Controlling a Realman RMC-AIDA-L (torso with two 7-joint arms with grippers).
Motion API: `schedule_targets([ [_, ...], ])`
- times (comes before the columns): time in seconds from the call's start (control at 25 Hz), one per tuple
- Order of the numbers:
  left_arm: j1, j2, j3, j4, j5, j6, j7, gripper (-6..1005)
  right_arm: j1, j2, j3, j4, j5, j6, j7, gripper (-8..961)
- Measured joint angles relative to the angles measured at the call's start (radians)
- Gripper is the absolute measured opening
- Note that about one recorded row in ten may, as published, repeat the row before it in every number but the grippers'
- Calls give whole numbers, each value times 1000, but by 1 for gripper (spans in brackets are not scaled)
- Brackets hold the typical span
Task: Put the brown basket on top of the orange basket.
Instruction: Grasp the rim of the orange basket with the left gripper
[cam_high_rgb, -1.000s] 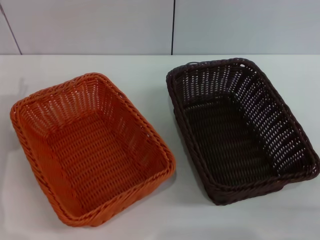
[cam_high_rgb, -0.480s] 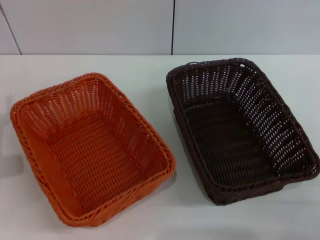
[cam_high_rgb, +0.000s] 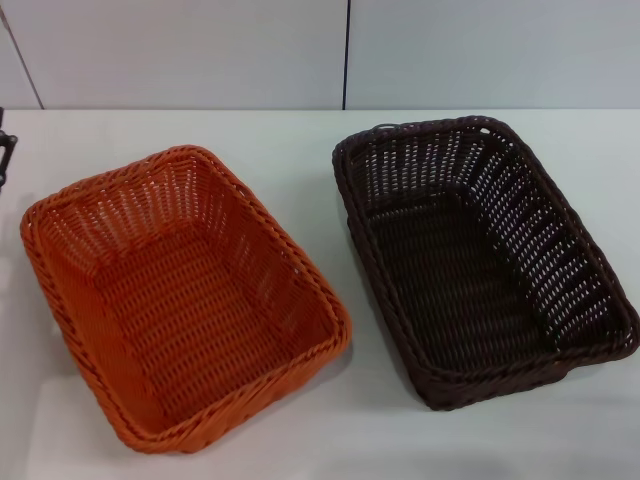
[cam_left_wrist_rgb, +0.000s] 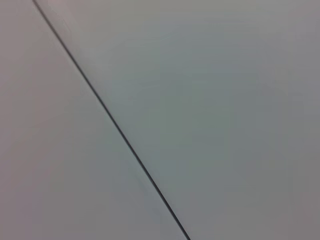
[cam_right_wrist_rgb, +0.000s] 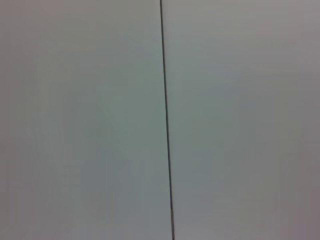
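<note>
The orange basket (cam_high_rgb: 185, 295) sits on the white table at the left in the head view, empty and tilted a little counterclockwise. The brown basket (cam_high_rgb: 480, 255) sits to its right, empty, a gap of bare table between them. A small dark part of my left gripper (cam_high_rgb: 5, 155) shows at the left edge of the head view, beyond the orange basket's far left corner, apart from it. My right gripper is out of view. Both wrist views show only a pale wall with a dark seam.
The white table (cam_high_rgb: 290, 160) runs back to a pale panelled wall (cam_high_rgb: 200, 50) with a dark vertical seam. Bare table lies behind both baskets and along the front edge.
A dark part of my left gripper has come into the head view at the left edge. The baskets have not moved.
</note>
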Motion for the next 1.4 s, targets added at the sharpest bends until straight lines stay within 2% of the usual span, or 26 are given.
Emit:
schedule_targets([
  [0.08,0,0,0,0,0,0,0,829,0,0,0,1,0,-1,0,679],
  [0.28,-34,4,-70,-75,-2,-102,61,829,-3,0,1,1,0,5,0,679],
  [0.32,-52,10,-102,-115,1,-149,81,829,-4,0,1,1,0,5,0,679],
  [0.36,-52,10,-102,-115,1,-149,81,829,-5,0,2,1,0,6,0,679],
  [0.4,-61,27,-105,-152,3,-157,78,829,-6,0,3,1,0,6,0,679],
  [0.44,-61,27,-105,-152,3,-157,78,829,-6,0,3,1,0,6,0,679],
  [0.48,-63,50,-109,-201,5,-174,76,829,-6,0,2,1,0,7,0,679],
  [0.52,-59,127,-135,-339,6,-235,82,829,-6,0,2,1,0,7,0,679],
  [0.6,-44,191,-177,-451,8,-282,108,829,-7,0,3,0,0,8,0,679],
  [0.68,-44,191,-177,-451,8,-282,108,829,-7,0,4,0,0,9,0,679],
  [0.72,-9,242,-272,-574,61,-339,179,830,-7,0,4,0,0,9,0,679],
  [0.76,27,260,-357,-645,120,-402,229,830,-7,0,4,-1,0,9,0,679],
  [0.8,49,265,-411,-683,164,-449,257,830,-6,0,5,-1,0,9,0,679],
  [0.84,49,265,-411,-683,164,-449,257,830,-5,0,7,-1,1,8,0,679],
  [0.88,79,269,-494,-734,227,-517,285,830,-4,0,7,-1,3,6,0,679],
  [0.92,154,237,-727,-822,421,-710,312,830,-2,0,6,-1,4,4,0,679],
  [0.96,154,237,-727,-822,421,-710,312,830,0,0,4,-2,4,2,0,679],
  [1.0,187,200,-853,-854,538,-808,312,830,0,0,4,-2,4,2,0,679],
  [1.08,187,200,-853,-854,538,-808,312,830,0,0,4,-2,5,1,0,679],
  [1.12,210,165,-958,-881,624,-885,311,830,0,0,5,-2,5,1,0,679],
  [1.16,210,165,-958,-881,624,-885,311,830,0,0,5,-2,5,0,0,679],
  [1.2,234,93,-1192,-976,826,-1153,307,830,0,0,4,-2,5,0,0,679],
  [1.24,234,83,-1245,-1007,856,-1251,307,830,0,0,3,-2,5,0,0,679],
  [1.32,234,83,-1245,-1007,856,-1251,307,830,0,0,3,-2,6,-1,0,679],
  [1.36,229,81,-1325,-1077,868,-1443,309,830,-1,0,3,-1,6,-1,0,679],
  [1.4,229,81,-1325,-1077,868,-1443,309,830,-1,0,3,-1,6,-1,0,679],
])
